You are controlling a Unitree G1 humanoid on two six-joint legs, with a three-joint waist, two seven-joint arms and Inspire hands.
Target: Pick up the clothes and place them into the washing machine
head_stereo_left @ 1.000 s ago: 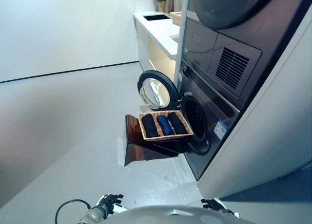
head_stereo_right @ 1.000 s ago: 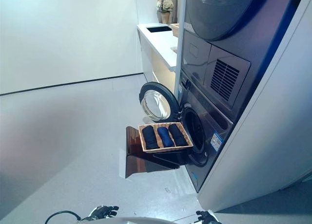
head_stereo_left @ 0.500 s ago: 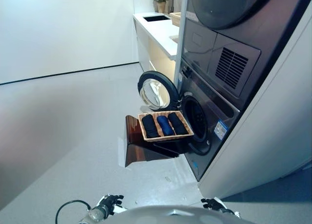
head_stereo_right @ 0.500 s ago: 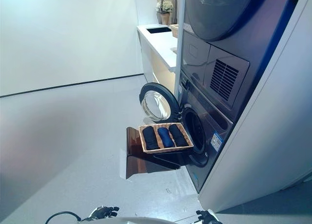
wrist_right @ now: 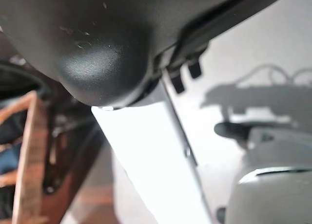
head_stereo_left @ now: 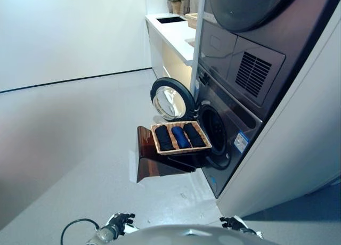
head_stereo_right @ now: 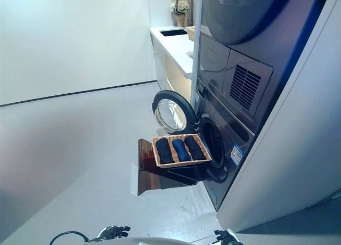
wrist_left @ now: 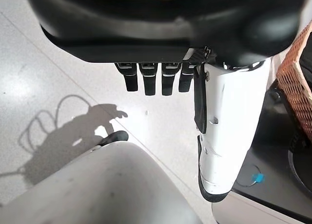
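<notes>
A wicker basket [head_stereo_left: 184, 149] rests on a brown stand [head_stereo_left: 154, 161] in front of the washing machine [head_stereo_left: 234, 122]. It holds three rolled clothes: a dark roll [head_stereo_left: 163, 138], a blue roll [head_stereo_left: 180, 137] and another dark roll [head_stereo_left: 194, 135]. The round door [head_stereo_left: 169, 99] is swung open to the left, and the drum opening [head_stereo_left: 216, 130] lies just behind the basket. My left hand [head_stereo_left: 120, 221] and right hand [head_stereo_left: 234, 223] hang low at the bottom edge, far from the basket. The left hand's fingers [wrist_left: 155, 80] are straight and empty. The right hand's fingers [wrist_right: 183, 75] are relaxed and hold nothing.
A dryer [head_stereo_left: 245, 10] is stacked on top of the washing machine. A white counter [head_stereo_left: 173, 34] with a sink and a flower pot runs along the wall behind. Grey floor [head_stereo_left: 80, 138] stretches to the left of the stand.
</notes>
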